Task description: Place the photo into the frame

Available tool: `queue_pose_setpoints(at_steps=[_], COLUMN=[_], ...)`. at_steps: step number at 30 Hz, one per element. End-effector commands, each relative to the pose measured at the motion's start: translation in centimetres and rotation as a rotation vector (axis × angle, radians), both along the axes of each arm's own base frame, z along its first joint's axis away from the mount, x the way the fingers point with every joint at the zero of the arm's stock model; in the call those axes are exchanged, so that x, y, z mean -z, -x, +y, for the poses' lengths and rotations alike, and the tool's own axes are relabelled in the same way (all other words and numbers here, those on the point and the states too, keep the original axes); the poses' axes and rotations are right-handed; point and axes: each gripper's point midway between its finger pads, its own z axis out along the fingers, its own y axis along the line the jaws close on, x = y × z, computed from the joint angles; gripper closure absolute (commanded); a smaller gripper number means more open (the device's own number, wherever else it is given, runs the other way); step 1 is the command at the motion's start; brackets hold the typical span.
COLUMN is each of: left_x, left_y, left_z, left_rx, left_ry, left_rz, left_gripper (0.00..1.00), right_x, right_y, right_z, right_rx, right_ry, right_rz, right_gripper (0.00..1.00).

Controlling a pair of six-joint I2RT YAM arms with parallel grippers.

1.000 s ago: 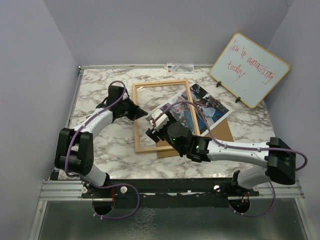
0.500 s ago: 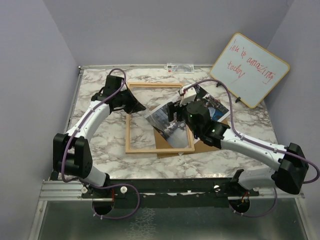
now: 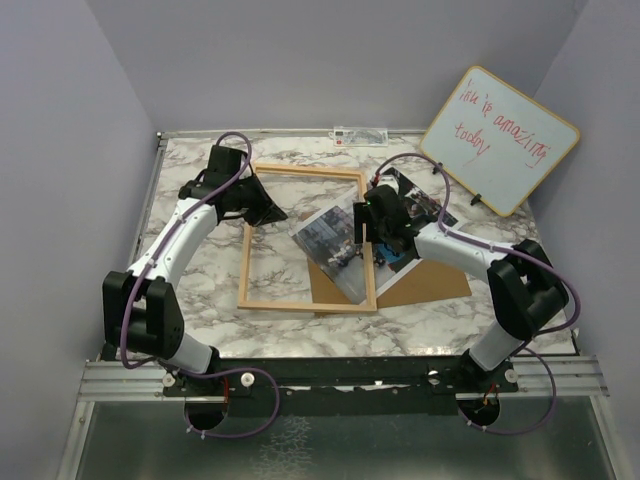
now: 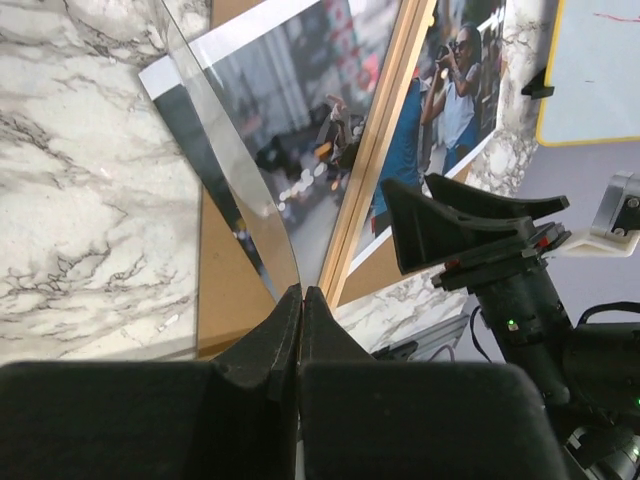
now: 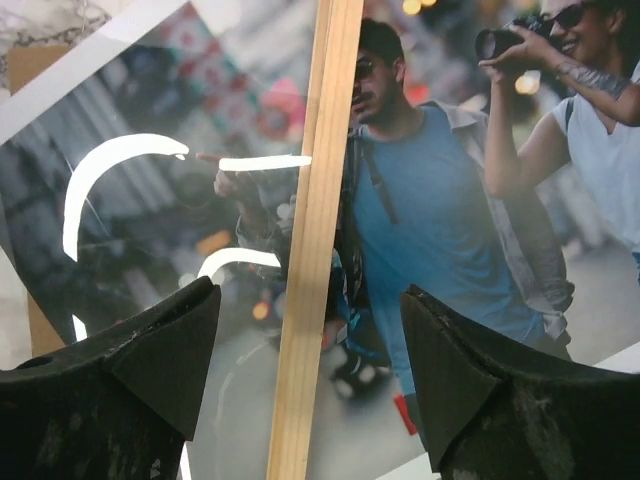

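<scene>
The frame of thin light wood lies flat on the marble table. My left gripper is shut on the edge of its clear pane, which stands tilted up; the jaws meet in the left wrist view. The photo lies askew across the frame's right bar, part inside the frame, part outside it. The man in blue shows right of the bar. My right gripper is open and empty just above that bar, one finger on either side of it.
A plain brown backing board lies under the frame's near right corner and the photo. A wood-edged whiteboard with red writing stands at the back right. A small label strip lies at the table's far edge.
The frame has slid left and turned with my left gripper on it. My right arm has swung from the frame's middle to its right bar. The photo still lies where it was, across the bar.
</scene>
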Motion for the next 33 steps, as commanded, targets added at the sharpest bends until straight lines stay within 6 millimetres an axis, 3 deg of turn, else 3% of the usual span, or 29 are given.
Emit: queue_pose_setpoints(at_steps=[1,7,14,21,26,31,33], left_x=[-0.9,0.2,1.8,7.1,8.6,9.6,10.1], left_y=[-1.6,-1.6,-0.6,2.9,4.3,4.5,4.0], left_z=[0.0,0.3,1.1,3.1,3.6,3.7,3.7], left_rx=[0.01,0.016,0.088,0.204,0.249,0.225,0.2], left_ry=[-0.026,-0.033,-0.066,-0.2,-0.229,-0.228,-0.224], left_rz=[-0.057,-0.034,-0.048,-0.071,-0.091,-0.098,-0.09], left_gripper=[1.0,1.0,1.0,1.0,1.0,1.0,0.88], right_x=[1.5,4.4,5.8,6.5,6.6,6.9,7.2], right_y=[2.4,5.2,5.5,5.7,5.6,5.6,5.6], right_z=[0.1,-0.2,-1.8,-1.6,-1.4,-1.1,-1.1], right_rx=[-0.04,-0.101,-0.013,0.048,0.056,0.056,0.055], right_ry=[-0.009,0.013,0.083,0.055,0.05,0.036,0.037], right_rz=[0.123,0.252,0.305,0.34,0.35,0.354,0.361], right_gripper=[0.26,0.41,0.56,0.6,0.62,0.63,0.63])
